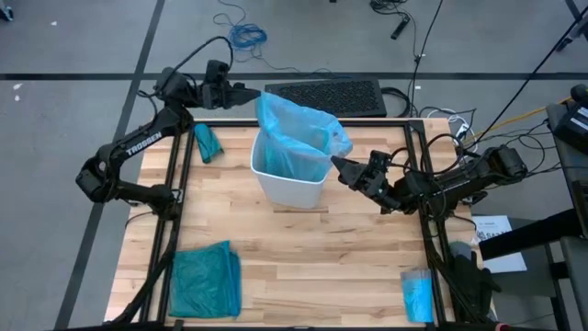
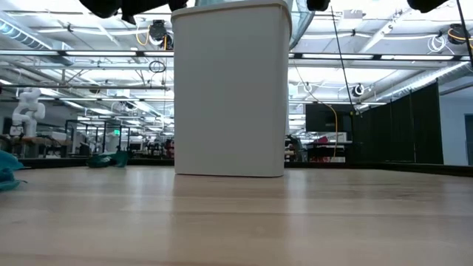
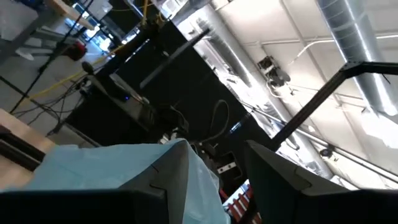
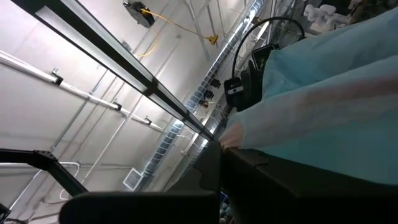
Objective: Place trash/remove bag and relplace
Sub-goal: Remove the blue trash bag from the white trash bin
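**Liner gripped from the right side above the bin**

The pale blue bag [image 1: 296, 138] is seen standing in the white bin [image 1: 289, 188] near the middle of the wooden table [image 1: 303, 267], its upper edge bunched up above the rim. The left gripper [image 1: 250, 93] is held at the bag's far-left edge, its fingers partly apart with blue film between them. The right gripper [image 1: 338, 165] is pressed against the right side of the bag, its fingers closed together, apparently pinched on the film. No trash can be made out in these views.

A tear is judged the main risk: the film is thin, and uneven pulls by the right arm could stretch or split it. The bin could also be dragged or tipped if the liner clings to its walls. A slip from the right fingers would let that side collapse back.

The word "TROSSEN" is readable on the left arm [image 1: 147, 138]. No other writing can be read.
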`<state>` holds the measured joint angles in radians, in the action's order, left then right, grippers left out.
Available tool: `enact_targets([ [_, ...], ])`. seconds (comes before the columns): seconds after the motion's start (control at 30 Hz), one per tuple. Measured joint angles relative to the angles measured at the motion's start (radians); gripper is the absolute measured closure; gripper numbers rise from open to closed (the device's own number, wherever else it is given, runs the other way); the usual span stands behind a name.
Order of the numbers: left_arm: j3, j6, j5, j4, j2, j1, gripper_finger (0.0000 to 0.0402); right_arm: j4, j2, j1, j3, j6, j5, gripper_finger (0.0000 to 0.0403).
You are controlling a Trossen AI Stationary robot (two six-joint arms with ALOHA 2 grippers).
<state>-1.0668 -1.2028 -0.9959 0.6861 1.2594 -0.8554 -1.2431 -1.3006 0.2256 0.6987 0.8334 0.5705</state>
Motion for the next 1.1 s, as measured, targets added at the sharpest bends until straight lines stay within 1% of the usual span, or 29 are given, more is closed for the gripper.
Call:
enact_targets([
  [0.07, 0.000, -0.045, -0.068, 0.001, 0.000, 0.001, 0.0249, 0.000, 0.000, 0.000, 0.000, -0.002, 0.000, 0.0403],
  [0.13, 0.000, -0.079, -0.160, 0.001, 0.000, 0.010, 0.0249, -0.001, 0.000, -0.001, 0.000, -0.003, 0.000, 0.0403],
  [0.17, 0.000, -0.089, -0.180, 0.000, 0.000, 0.023, 0.0249, -0.001, 0.000, -0.002, 0.000, -0.003, 0.001, 0.0403],
  [0.27, 0.000, -0.074, -0.180, 0.016, -0.001, 0.059, 0.0249, 0.000, 0.000, -0.002, 0.000, -0.003, 0.005, 0.0403],
  [0.4, 0.000, -0.077, -0.178, 0.010, -0.017, 0.061, 0.0249, -0.002, 0.000, -0.002, 0.000, -0.005, 0.005, 0.0403],
  [0.6, 0.000, -0.191, -0.178, 0.006, -0.039, 0.067, 0.0249, -0.010, 0.002, -0.001, 0.000, -0.010, 0.005, 0.0403],
  [1.0, 0.000, -0.207, -0.169, 0.007, -0.065, 0.010, 0.0249, 0.011, 0.003, 0.064, 0.000, 0.008, 0.009, 0.0403],
  [1.1, 0.000, -0.206, -0.177, 0.005, -0.065, 0.007, 0.0249, 0.008, 0.003, 0.080, 0.000, -0.006, 0.034, 0.0403],
])
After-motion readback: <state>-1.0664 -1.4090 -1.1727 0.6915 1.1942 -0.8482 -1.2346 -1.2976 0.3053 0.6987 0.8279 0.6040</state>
